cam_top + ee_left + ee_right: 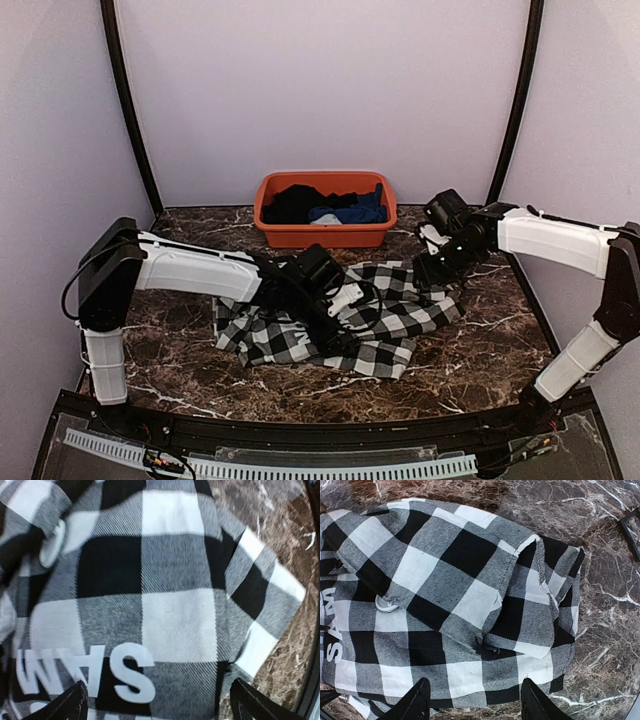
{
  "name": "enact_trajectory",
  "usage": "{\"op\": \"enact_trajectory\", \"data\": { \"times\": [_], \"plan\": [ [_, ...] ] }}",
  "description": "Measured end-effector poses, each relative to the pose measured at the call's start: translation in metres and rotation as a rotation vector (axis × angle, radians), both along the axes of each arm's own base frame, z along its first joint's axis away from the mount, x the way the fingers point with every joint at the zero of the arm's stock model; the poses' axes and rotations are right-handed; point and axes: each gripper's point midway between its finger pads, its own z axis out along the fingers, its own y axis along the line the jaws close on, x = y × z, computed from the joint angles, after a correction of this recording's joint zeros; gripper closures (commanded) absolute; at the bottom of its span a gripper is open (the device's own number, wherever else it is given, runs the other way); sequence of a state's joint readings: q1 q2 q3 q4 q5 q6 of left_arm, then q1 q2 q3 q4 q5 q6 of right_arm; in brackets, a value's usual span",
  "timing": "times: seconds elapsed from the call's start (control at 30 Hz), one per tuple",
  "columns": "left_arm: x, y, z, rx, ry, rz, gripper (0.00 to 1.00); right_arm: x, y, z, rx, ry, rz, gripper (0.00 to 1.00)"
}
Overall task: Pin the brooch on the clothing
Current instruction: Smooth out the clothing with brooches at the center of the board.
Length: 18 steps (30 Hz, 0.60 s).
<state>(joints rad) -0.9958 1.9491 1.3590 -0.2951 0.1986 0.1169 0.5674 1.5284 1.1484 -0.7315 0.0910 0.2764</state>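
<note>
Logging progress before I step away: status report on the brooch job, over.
Left gripper open, right gripper open, both over shirt. Round brooch sits on it. Orange tub behind, not obstructing.

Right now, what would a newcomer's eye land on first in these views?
The black-and-white buffalo-check shirt crumpled midway on the dark marble table, its white block letters bold in the left wrist view. Next, the orange plastic basin at the back, holding a black garment and a blue garment. A small pale ring sits on the checks; whether it's the brooch I can't tell.
</note>
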Motion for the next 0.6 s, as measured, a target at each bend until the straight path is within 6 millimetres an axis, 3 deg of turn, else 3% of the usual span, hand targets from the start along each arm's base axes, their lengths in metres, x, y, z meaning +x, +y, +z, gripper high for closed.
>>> {"op": "enact_trajectory", "data": {
  "times": [0.13,0.2,0.27,0.3,0.33,0.4,0.53,0.6],
  "plan": [
    [-0.007,-0.001,-0.042,0.094,0.024,-0.023,0.06,0.004,-0.006,0.0,0.025,0.007,-0.028,0.41],
    [-0.007,-0.007,-0.039,0.093,0.011,-0.037,0.15,0.005,-0.007,0.002,0.033,0.007,-0.034,0.41],
    [-0.006,-0.013,-0.035,0.094,0.004,-0.051,0.34,0.005,-0.007,0.006,0.046,0.0,-0.034,0.41],
    [-0.006,-0.015,-0.035,0.097,0.007,-0.059,0.52,0.005,-0.007,0.008,0.052,-0.004,-0.035,0.42],
    [-0.008,-0.017,-0.036,0.104,0.01,-0.072,0.63,0.005,-0.007,0.009,0.056,-0.006,-0.034,0.42],
    [-0.015,-0.013,-0.042,0.136,0.024,-0.098,0.94,0.006,-0.006,0.011,0.063,-0.009,-0.033,0.42],
    [-0.032,-0.003,-0.042,0.176,0.063,-0.156,0.99,0.01,-0.005,0.016,0.076,-0.017,-0.036,0.43],
    [-0.046,0.008,-0.04,0.194,0.092,-0.189,0.94,0.015,-0.003,0.022,0.09,-0.026,-0.036,0.43]
  ]
}}
